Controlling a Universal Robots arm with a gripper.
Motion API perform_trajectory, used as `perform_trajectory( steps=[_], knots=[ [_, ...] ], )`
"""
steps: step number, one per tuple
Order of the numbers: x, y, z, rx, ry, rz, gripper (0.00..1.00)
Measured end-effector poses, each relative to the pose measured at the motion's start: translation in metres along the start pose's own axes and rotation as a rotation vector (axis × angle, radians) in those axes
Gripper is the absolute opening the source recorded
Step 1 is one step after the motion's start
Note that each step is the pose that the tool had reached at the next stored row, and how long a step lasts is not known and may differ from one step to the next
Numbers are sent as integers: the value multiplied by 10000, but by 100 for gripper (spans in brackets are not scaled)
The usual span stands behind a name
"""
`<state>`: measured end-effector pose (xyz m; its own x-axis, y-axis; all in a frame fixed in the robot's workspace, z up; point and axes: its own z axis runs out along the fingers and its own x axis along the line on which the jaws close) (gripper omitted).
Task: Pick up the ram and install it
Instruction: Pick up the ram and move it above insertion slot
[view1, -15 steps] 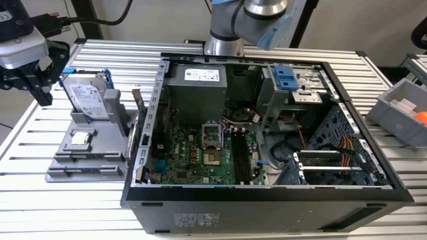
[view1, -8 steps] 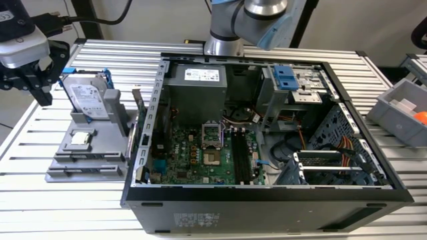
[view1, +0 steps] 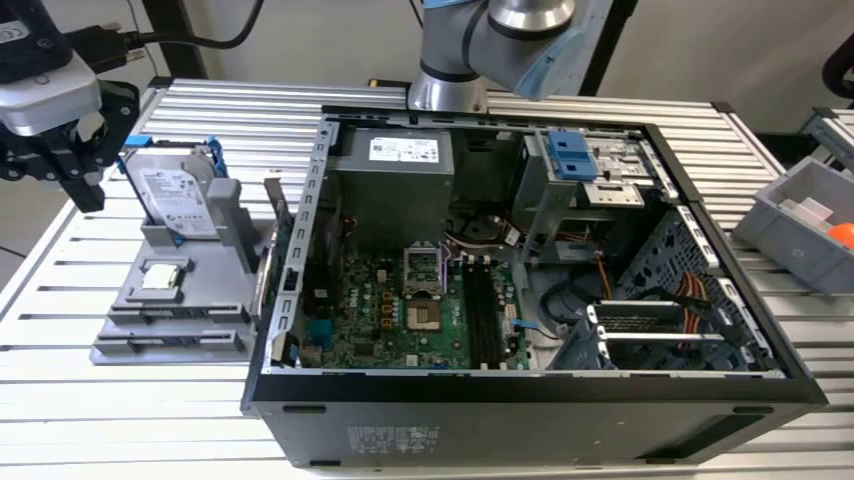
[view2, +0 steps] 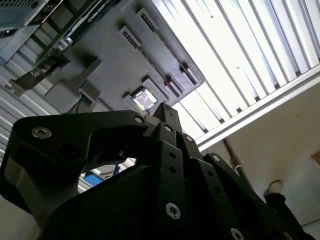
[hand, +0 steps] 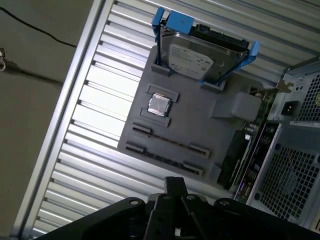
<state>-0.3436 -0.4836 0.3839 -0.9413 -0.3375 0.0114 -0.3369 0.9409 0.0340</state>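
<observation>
Ram (hand: 170, 142) thin strip on edge in gray tray (hand: 200, 125) slot, first wrist view. Gripper (view1: 83, 195) upper left of exterior view, above tray, beside hard drive (view1: 174, 195), fingers pinched together, empty.

**Slatted metal counter carries open computer and parts holder**

A counter (view1: 147, 410) of ribbed silver slats bears two loads side by side. A black computer case (view1: 534, 410) lies on its side with its panel off, taking up most of the surface toward the exterior view's right. Just beside it, toward the exterior view's left, a flat grey holder plate (view1: 200, 290) rests on the slats, its long edge close to the case wall. In the first wrist view the holder plate (hand: 200, 125) lies in line with the slats, bare counter (hand: 95, 130) beyond it. The arm's silver base (view1: 447, 92) stands at the far edge, behind the case.
</observation>
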Motion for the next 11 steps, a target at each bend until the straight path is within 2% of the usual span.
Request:
perform_trajectory(
  steps=[11],
  knots=[
    [0, 0, 0, 5, 15, -453, 0]
  ],
)
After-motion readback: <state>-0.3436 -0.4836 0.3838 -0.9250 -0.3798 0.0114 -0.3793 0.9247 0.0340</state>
